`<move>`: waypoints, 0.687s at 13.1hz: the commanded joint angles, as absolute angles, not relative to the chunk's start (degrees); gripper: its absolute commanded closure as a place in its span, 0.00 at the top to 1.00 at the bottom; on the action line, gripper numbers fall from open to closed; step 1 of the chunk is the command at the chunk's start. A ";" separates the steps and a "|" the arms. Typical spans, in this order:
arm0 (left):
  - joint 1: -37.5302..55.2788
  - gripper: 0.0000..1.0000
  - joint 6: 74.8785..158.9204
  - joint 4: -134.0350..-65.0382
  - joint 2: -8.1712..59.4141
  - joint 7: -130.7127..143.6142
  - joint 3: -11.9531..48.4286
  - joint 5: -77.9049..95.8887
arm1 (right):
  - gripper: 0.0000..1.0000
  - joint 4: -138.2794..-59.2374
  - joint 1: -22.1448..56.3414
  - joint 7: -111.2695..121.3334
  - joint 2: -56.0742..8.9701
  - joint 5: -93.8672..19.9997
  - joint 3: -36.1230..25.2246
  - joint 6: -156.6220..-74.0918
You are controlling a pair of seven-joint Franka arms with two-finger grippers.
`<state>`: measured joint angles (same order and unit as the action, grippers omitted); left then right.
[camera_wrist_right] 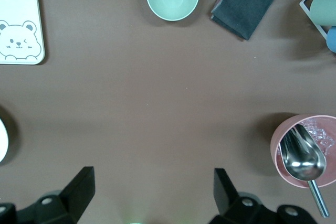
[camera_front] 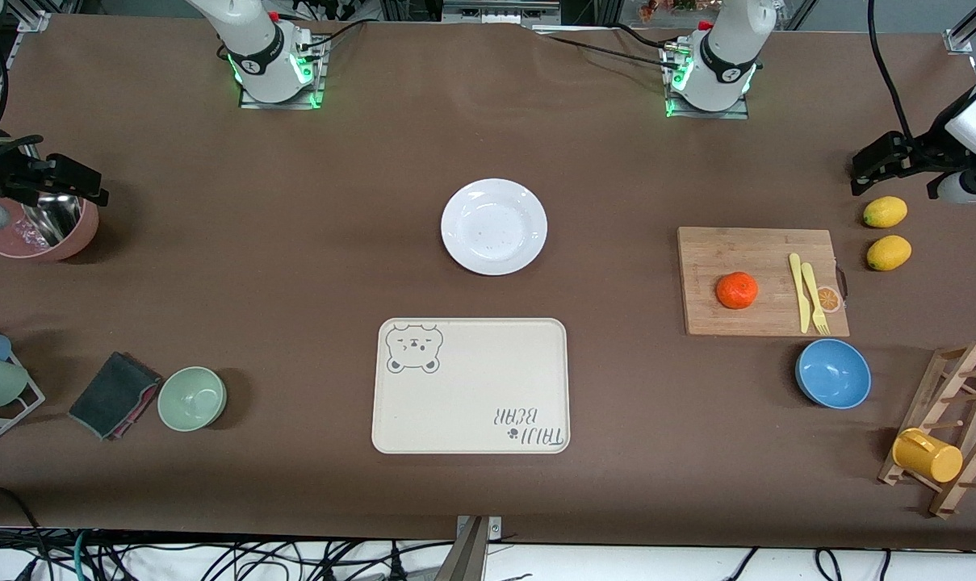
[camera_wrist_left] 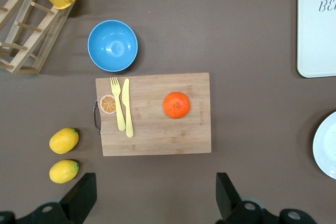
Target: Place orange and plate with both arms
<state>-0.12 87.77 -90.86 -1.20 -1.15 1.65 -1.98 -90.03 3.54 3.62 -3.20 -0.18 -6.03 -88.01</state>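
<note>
Mandarin-sized bright orange (camera_front: 736, 290) sits on the bamboo cutting board (camera_front: 762, 242), round white glossy plate (camera_front: 494, 227) mid-counter; the orange lies on the left arm's side. Left tool (camera_front: 879, 165) and right tool (camera_front: 48, 181) hang released, waiting.

We are looking at a robotics lab staged as a kitchen: two arm bases (camera_front: 274, 68) bolted to a brown-covered table (camera_front: 294, 242), loose cables (camera_front: 213, 557) under its edge, and kitchen props such as a cutting board (camera_front: 762, 281) and a mug rack (camera_front: 952, 428).
</note>
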 commanded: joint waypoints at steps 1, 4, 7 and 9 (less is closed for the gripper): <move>0.26 1.00 86.48 -89.03 -0.53 -0.70 1.58 -3.08 | 1.00 -88.68 3.95 4.22 -3.52 -0.53 -6.06 -86.92; 0.26 1.00 86.48 -89.03 -0.53 -0.70 1.49 -3.08 | 1.00 -88.86 3.78 4.31 -3.43 -0.88 -6.24 -86.66; 0.35 1.00 86.66 -89.21 -0.27 -1.23 1.49 -3.16 | 1.00 -88.86 3.87 4.22 -3.34 -0.79 -6.15 -86.66; 0.35 1.00 87.53 -89.65 1.48 -1.23 1.41 -3.87 | 1.00 -88.86 3.87 4.22 -3.43 -0.70 -6.15 -86.66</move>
